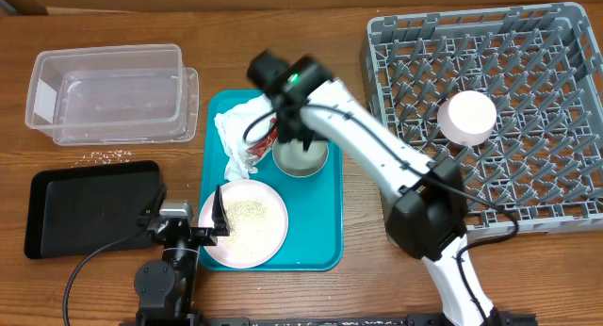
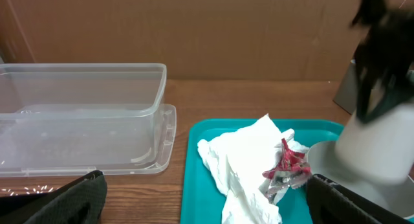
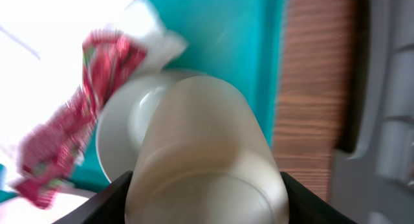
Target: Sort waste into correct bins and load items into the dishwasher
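Note:
My right gripper [image 1: 290,128] is shut on the small white cup [image 3: 200,153] and holds it just over the grey bowl [image 1: 306,158] on the teal tray [image 1: 325,222]. Crumpled white napkins [image 1: 237,130] and the red foil packet [image 1: 264,142] lie left of the bowl; both show in the left wrist view, napkins [image 2: 246,159] and packet [image 2: 291,162]. The pink plate [image 1: 243,222] holds rice crumbs. The pink bowl [image 1: 466,117] sits upside down in the grey dish rack [image 1: 528,72]. My left gripper [image 1: 188,234] is open and empty at the tray's front left.
The clear tub [image 1: 108,90] stands at the back left and the black tray [image 1: 89,208] at the front left. Loose white crumbs [image 1: 108,156] lie on the table between them. My right arm stretches from the front across the tray.

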`<state>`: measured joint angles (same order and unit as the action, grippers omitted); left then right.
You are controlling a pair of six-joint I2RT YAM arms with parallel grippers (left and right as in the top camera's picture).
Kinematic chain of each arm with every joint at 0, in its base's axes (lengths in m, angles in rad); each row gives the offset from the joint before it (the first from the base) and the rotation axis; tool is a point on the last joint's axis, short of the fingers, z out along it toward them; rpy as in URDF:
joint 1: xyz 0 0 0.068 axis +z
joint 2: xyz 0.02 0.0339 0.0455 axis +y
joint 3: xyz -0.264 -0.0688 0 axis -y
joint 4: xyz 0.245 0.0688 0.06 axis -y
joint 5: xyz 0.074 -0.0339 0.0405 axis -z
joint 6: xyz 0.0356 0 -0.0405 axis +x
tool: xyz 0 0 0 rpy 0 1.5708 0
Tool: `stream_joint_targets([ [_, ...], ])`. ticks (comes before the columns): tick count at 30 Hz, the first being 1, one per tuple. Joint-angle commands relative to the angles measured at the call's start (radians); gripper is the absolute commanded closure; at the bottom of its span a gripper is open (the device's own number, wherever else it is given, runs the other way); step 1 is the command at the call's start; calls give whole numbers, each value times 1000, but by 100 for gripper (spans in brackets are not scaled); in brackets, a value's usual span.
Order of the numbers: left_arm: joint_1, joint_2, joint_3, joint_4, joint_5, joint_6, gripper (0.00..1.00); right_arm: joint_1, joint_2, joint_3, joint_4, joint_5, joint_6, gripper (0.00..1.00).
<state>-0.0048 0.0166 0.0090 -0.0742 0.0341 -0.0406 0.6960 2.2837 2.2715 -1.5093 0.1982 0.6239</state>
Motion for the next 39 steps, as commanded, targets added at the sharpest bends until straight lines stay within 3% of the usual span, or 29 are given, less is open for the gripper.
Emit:
stream_joint_targets([
  [1,4,-11,-4,-1,7,26,0,-72,-87,129,-41,10,-10,40],
  [9,4,-11,-4,-1,7,26,0,-339,-181,333,-174,11,-56,39],
  [15,4,-11,-4,-1,7,26,0,-609,-196,331,-185,-90,-121,39],
  [22,4,-11,-4,-1,7,26,0,-827,-196,314,-182,-131,-127,39],
  [31,5,-11,-4,-1,7,26,0,-898,-196,298,-58,-147,-137,39],
  [39,4,-11,-4,-1,7,26,0,-860,-193,112,174,-201,-160,36],
])
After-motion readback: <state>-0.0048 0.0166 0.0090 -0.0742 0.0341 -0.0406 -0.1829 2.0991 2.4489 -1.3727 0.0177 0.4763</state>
